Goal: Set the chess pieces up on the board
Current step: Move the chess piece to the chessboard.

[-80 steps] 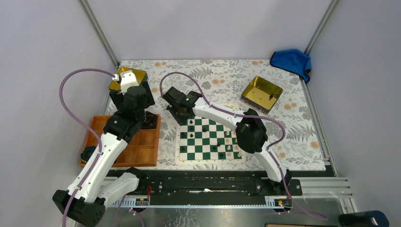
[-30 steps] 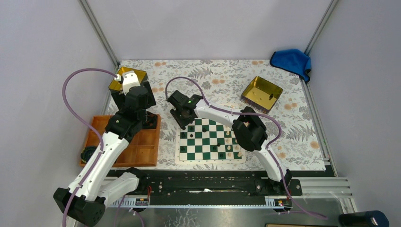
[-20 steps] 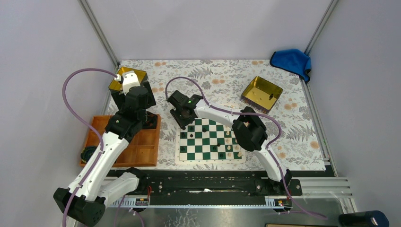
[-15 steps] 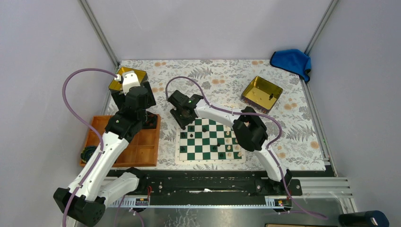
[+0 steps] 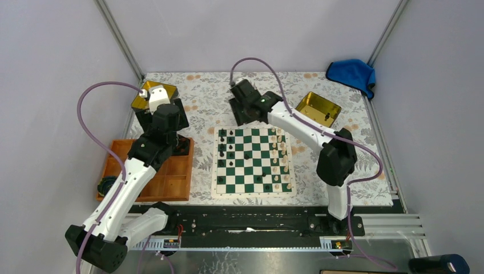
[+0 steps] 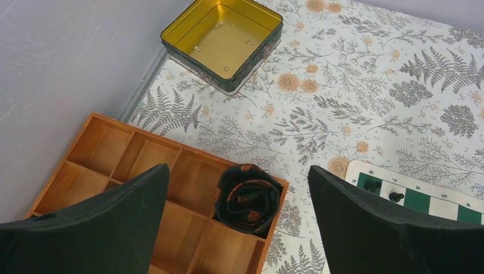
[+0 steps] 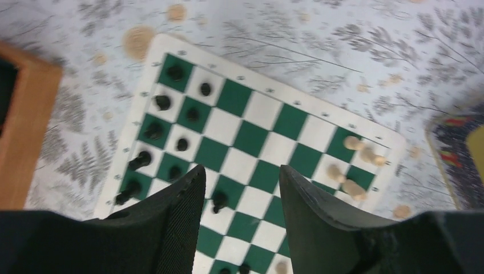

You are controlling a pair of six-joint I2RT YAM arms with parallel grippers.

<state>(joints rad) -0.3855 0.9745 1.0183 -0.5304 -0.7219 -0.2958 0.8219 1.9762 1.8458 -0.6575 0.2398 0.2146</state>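
So, board (image 5: 251, 194): we see it lying flat in the middle of the worktop, nearer the near edge, with its ranks running along its left and right sides.
Chess pieces (image 5: 221, 149): the black ones mostly stand in two files down the board's left side. A few stand loose on middle squares towards the near edge, and we judge these are not yet on their home squares.
Cream pieces (image 5: 279, 154): these are ranked down the board's right side, which we take to be the opposing camp.
Right gripper (image 7: 240, 169): its fingers are parted and nothing sits between them.
Right arm: it is stretched long over the board to its far edge, with the wrist tipped down. We think this height keeps it clear of the standing figures and shows only part of the board.
Left gripper (image 6: 238, 171): it is spread wide and empty.
Left arm: it is raised over the wooden tray (image 6: 114, 148) by the left edge, pointing down at a dark rolled pouch (image 6: 246, 197) in the compartment nearest the board. We judge this pose keeps it out of the other arm's way.
Gold tin (image 6: 257, 57): it sits at the far left corner.
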